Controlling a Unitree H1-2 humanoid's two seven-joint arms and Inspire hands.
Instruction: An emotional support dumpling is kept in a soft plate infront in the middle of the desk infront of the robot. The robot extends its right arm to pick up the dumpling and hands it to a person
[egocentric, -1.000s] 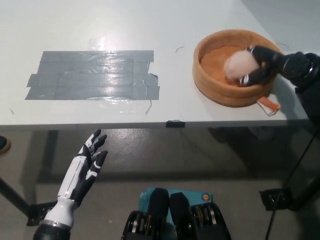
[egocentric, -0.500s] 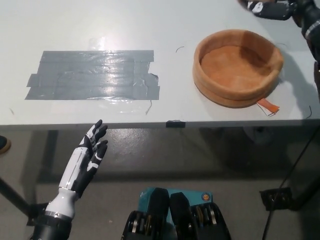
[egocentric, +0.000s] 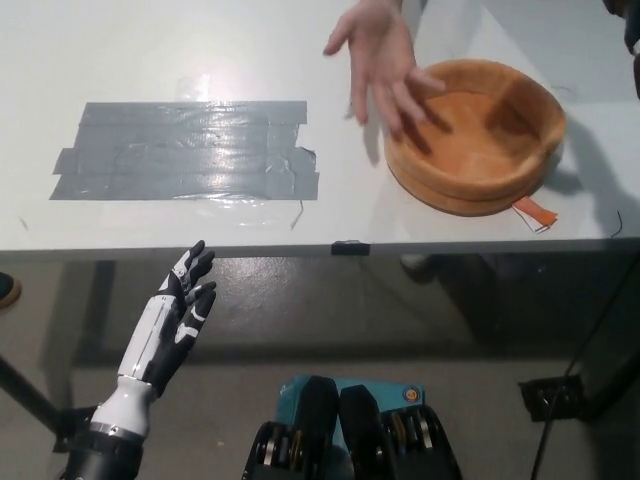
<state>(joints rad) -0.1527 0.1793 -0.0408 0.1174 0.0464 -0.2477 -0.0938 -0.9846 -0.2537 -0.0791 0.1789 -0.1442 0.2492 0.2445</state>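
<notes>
The round, soft orange-brown plate (egocentric: 476, 135) with its thick padded rim sits near the front edge of the white table (egocentric: 150, 50), toward the right side, and its hollow holds nothing. The dumpling is nowhere in view. A small orange tag (egocentric: 537, 211) sticks out from under the plate's near rim; no writing on it can be read. A person's bare hand (egocentric: 382, 62) reaches in from the top, palm open and fingers spread, its fingertips over the plate's left rim. Of the robot's black right arm only a dark sliver (egocentric: 632, 30) shows at the top right corner, beyond the plate; the right hand itself is out of the picture. The white left hand (egocentric: 178, 315) hangs below the table's front edge at the lower left, released, fingers apart, holding nothing. Up and ahead of it, a patch of overlapping grey duct tape strips (egocentric: 188, 150) lies flat on the table, with bare tabletop between tape and plate.
</notes>
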